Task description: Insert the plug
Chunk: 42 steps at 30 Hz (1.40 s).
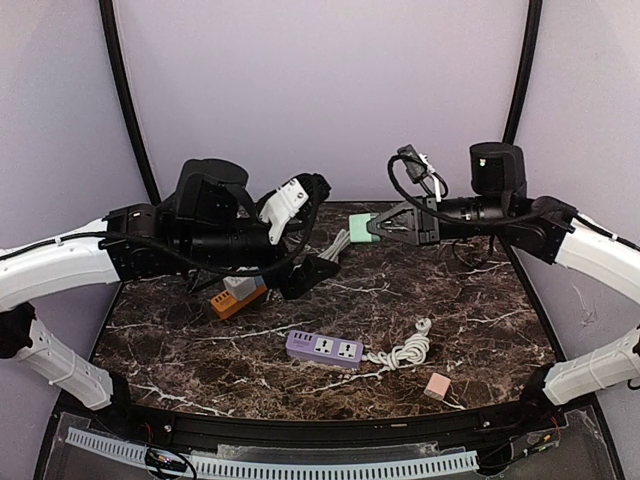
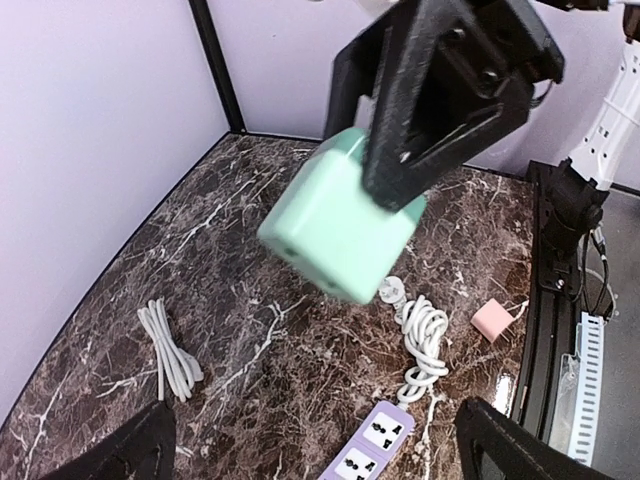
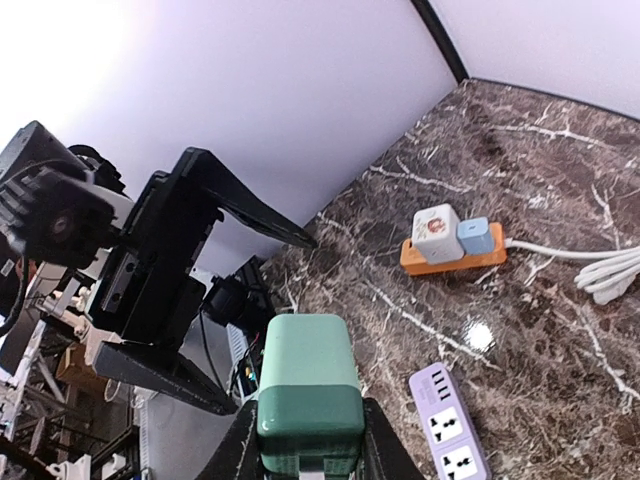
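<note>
Dark marble tabletop (image 1: 480, 330); pale lilac walls (image 1: 320, 80); black frame poles (image 1: 122, 90).

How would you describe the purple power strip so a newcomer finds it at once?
On the dark marble table, look near the middle, slightly toward the arms' bases. The purple power strip lies flat there, a white cord bundled at its right end. Unlike the orange strip further back on the left, nothing is plugged into it.

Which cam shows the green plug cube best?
Left wrist: the green plug cube fills mid-frame with several faces visible. Right wrist shows only its rear end, clamped in the right gripper. Top external shows it small and partly hidden by the fingers.
</note>
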Motion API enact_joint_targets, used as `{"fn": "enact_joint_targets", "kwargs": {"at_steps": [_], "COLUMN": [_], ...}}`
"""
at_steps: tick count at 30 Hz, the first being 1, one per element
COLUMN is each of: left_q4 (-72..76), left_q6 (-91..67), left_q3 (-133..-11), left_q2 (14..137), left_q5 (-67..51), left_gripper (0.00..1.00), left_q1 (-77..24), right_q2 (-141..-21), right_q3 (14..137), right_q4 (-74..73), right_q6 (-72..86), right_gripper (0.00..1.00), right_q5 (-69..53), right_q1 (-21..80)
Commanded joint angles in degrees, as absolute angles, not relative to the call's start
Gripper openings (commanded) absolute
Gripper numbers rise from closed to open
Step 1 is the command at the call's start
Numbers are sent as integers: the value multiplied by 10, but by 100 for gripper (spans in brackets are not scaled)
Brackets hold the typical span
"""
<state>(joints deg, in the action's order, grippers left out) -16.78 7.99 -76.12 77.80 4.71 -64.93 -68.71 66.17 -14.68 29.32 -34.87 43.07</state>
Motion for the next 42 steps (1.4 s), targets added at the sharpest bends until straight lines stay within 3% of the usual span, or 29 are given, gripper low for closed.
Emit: {"fn": "enact_joint_targets", "kwargs": {"at_steps": [1,7,16,42], "left_q4": [-203,-244,-213,-2], "left_q6": [-5,-94,-244,-402], "left_q3": [-781,-808,-802,-808], "left_q2": [758,766,778,852], "left_q5": [11,-95,-285,-491], "left_gripper": [99,97,86,58], "left_q1": [-614,-554,-457,-443], "right_q2": [-658,-644,-634,-683], "right_q3": [642,646,622,592], "right_q4": [-84,-81,-5,143], "right_q6": [272,296,300,405], "right_gripper": [0,0,0,0], "right_q5": [-266,-222,-283,-426], "right_q1": [426,417,416,417]}}
